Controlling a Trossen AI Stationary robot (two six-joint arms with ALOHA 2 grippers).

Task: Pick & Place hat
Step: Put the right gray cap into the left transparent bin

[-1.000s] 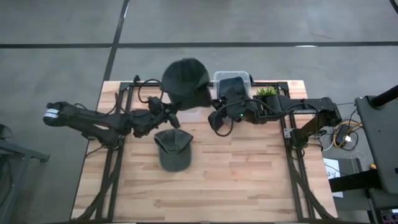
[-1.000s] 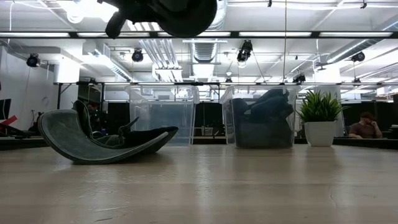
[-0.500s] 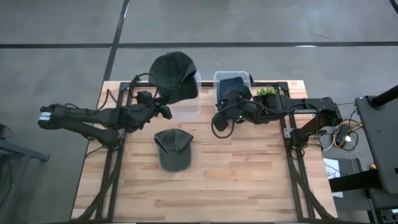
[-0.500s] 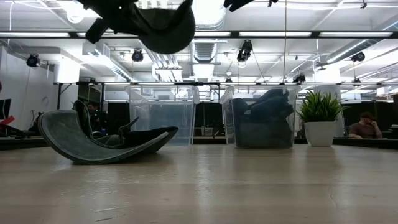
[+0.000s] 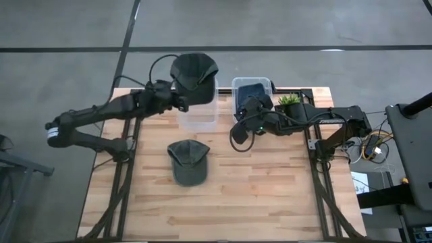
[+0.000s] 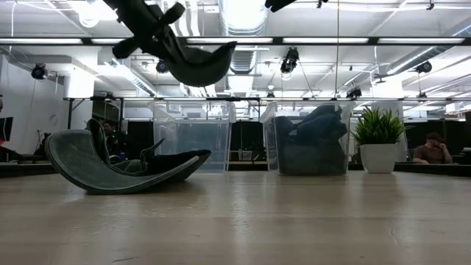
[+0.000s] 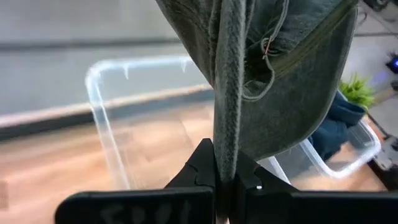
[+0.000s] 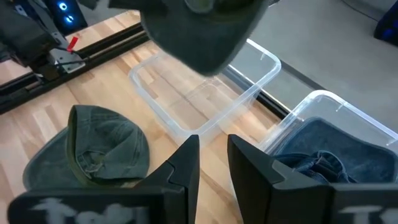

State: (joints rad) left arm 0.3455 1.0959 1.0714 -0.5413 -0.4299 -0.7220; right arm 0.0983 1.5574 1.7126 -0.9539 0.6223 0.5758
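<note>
A dark grey-green cap [image 5: 194, 71] is held in the air by my left gripper [image 5: 177, 100], which is shut on it. It hangs over the clear empty bin [image 5: 200, 111] at the table's far side. In the low view the cap [image 6: 197, 65] curves like a bowl high above the table. A second cap of the same colour [image 5: 187, 160] lies on the wood near the table's middle, its curved underside on the table [image 6: 118, 169]. My right gripper [image 8: 213, 165] is open and hovers right of the clear bin, touching nothing. My left gripper pinches a thick fold at the cap's edge [image 7: 227, 146] between its two fingers [image 7: 202, 171]; several layers seem pressed together. The fingers reach in from the table's left, slanting toward the far edge. The cap is lifted clear, above the clear bin.
A second clear bin [image 5: 252, 91] filled with dark blue cloth stands right of the empty one. A small potted plant [image 5: 290, 100] sits beside it at the far right. Black frame rails [image 5: 121, 175] run along the table's left and right sides. Bare wood lies toward the near edge.
My left gripper has carried the cap toward the table's far edge, from beside the lying cap to above the clear bin. The cap has turned in the hold, its brim now pointing toward the near edge. The cap on the table has stayed put.
</note>
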